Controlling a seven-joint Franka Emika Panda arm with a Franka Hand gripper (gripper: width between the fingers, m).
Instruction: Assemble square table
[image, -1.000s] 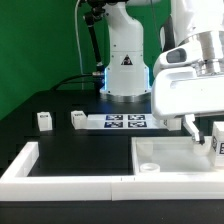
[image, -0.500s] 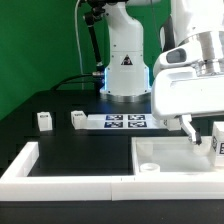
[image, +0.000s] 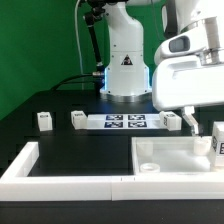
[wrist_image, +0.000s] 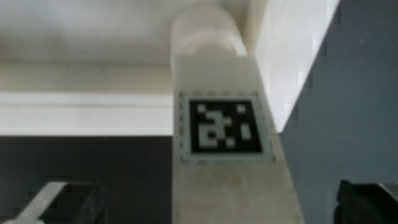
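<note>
The white square panel (image: 168, 150) lies at the exterior view's lower right. One white leg with a black-and-white tag (image: 217, 139) stands upright on it at the far right edge. My gripper (image: 208, 130) hangs over that leg, one finger (image: 189, 123) beside it. In the wrist view the tagged leg (wrist_image: 226, 125) runs between my two dark fingertips (wrist_image: 54, 203), with a gap on each side; the gripper (wrist_image: 210, 205) is open around it. Two more legs (image: 43, 121) (image: 77, 118) lie on the black table at the exterior view's left.
The marker board (image: 125, 123) lies in front of the robot base (image: 125, 70). The long white L-shaped border wall (image: 60, 178) runs along the front and the left side. A green backdrop stands behind.
My gripper has risen a little; the leg on the panel has stayed where it was. The other parts have not moved.
</note>
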